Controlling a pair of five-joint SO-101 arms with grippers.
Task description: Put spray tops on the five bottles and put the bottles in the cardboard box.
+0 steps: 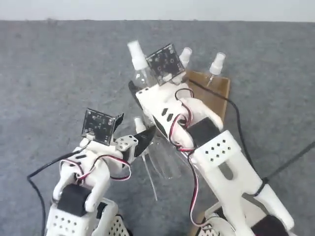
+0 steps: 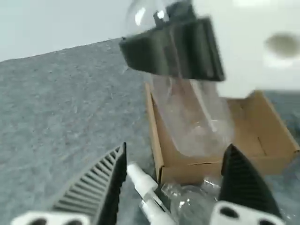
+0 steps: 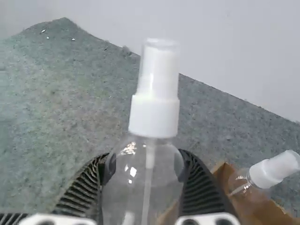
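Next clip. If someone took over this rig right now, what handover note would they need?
Left tool: open, over a loose spray top that rests on the table in front of the box.
Right tool: shut on an upright bottle, spray top on, raised at the box, not yet set inside.
Done: a first boxed bottle and a second boxed bottle, both topped, appear to stand at the box's far end.
Left: box the upright bottle, then top and box a lying bottle. The clear bottles on the table overlap, so I cannot find the fifth.
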